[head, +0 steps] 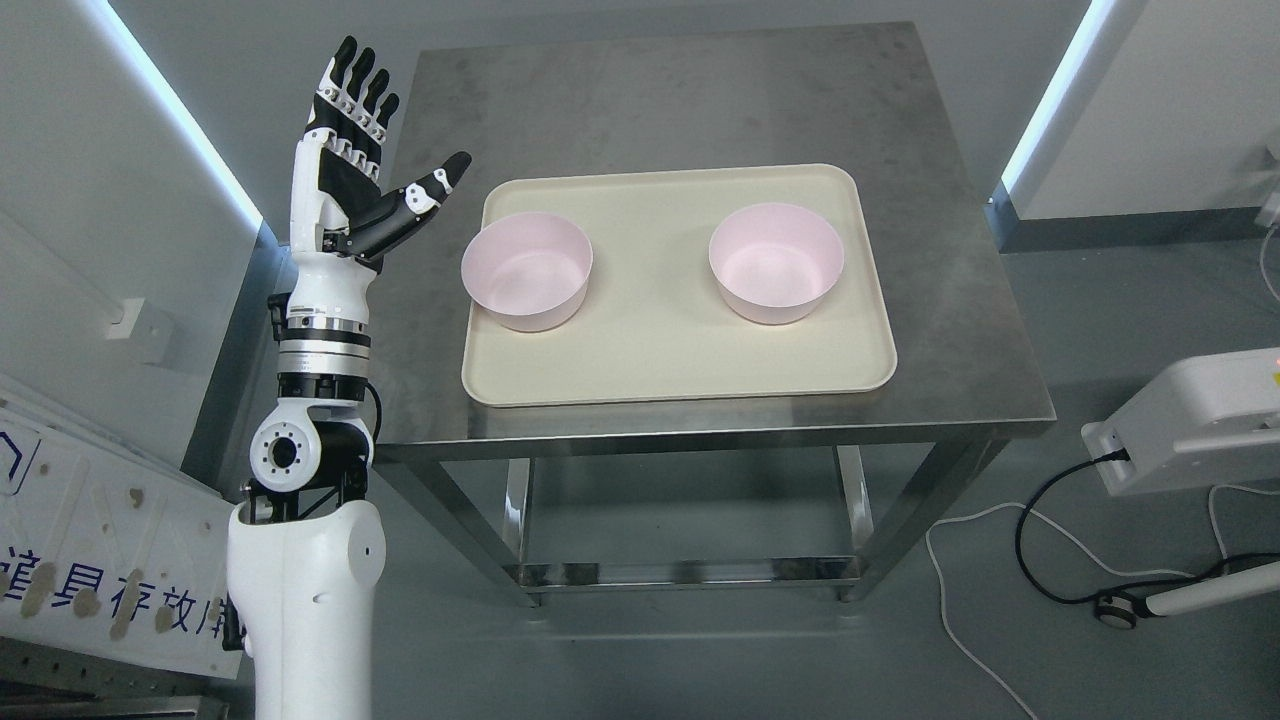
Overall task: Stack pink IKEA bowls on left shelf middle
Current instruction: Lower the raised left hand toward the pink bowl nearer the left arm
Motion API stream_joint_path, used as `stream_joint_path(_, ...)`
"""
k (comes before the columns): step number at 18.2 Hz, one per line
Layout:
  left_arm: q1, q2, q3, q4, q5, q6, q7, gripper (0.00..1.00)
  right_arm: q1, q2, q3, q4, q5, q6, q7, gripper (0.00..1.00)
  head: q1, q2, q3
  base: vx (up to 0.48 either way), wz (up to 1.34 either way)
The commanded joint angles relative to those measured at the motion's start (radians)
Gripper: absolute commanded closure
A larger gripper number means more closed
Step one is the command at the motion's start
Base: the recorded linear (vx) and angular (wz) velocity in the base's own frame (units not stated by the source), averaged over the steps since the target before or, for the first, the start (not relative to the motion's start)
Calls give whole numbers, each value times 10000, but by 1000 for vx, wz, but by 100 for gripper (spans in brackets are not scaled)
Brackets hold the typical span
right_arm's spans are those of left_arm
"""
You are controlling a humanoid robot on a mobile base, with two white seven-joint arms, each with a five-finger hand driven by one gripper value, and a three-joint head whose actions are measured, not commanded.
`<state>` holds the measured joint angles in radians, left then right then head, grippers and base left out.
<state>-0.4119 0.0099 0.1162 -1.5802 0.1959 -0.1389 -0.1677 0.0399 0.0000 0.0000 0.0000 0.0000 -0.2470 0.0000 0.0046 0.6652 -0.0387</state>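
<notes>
Two pink bowls sit upright and apart on a cream tray (680,370) on a steel table. The left bowl (527,270) is near the tray's left edge; the right bowl (777,262) is toward the tray's right. My left hand (385,150) is raised over the table's left edge, fingers straight up and thumb pointing toward the left bowl. It is open, holds nothing, and stays a short gap left of that bowl. The right arm does not show.
The steel table (960,330) has a lower rail beneath. A white wall panel stands at the left. A white device (1190,425) with black and white cables lies on the floor at the right.
</notes>
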Motion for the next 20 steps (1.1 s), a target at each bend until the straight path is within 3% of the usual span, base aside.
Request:
stream_joint_path(1, 39, 803, 265, 109, -11, 237, 5, 0, 0, -175, -46, -175, -15, 0, 0, 0, 0, 0, 0, 0, 40)
stream_joint_path(4, -130, 1082, 51, 186, -11, 622, -41, 0, 0, -175, -46, -175, -15, 0, 0, 0, 0, 0, 0, 0, 0)
stream_joint_path(7, -680, 1814, -1126, 507, -133, 790, -300, 2, 0, -175, -46, -175, -15, 0, 0, 0, 0, 0, 0, 0, 0)
stream_joint_path(9, -1414, 2688, -1849, 859, -226, 1888, -1308, 2, 0, -175, -46, -175, -15, 0, 0, 0, 0, 0, 0, 0, 0)
stream_joint_path(11, -2349, 3059, -1943, 1364, -424, 3086, -2809, 3, 0, -175, -46, -175, -15, 0, 0, 0, 0, 0, 0, 0, 0)
stream_joint_path(15, -3044, 3030, -1929, 2425, -2921, 3307, -4212, 6, 0, -175, -46, -175, -15, 0, 0, 0, 0, 0, 0, 0, 0)
stream_joint_path(20, -2891, 3045, -1959, 2456, -3094, 3322, -4795, 10, 0, -175, -46, -175, -15, 0, 0, 0, 0, 0, 0, 0, 0)
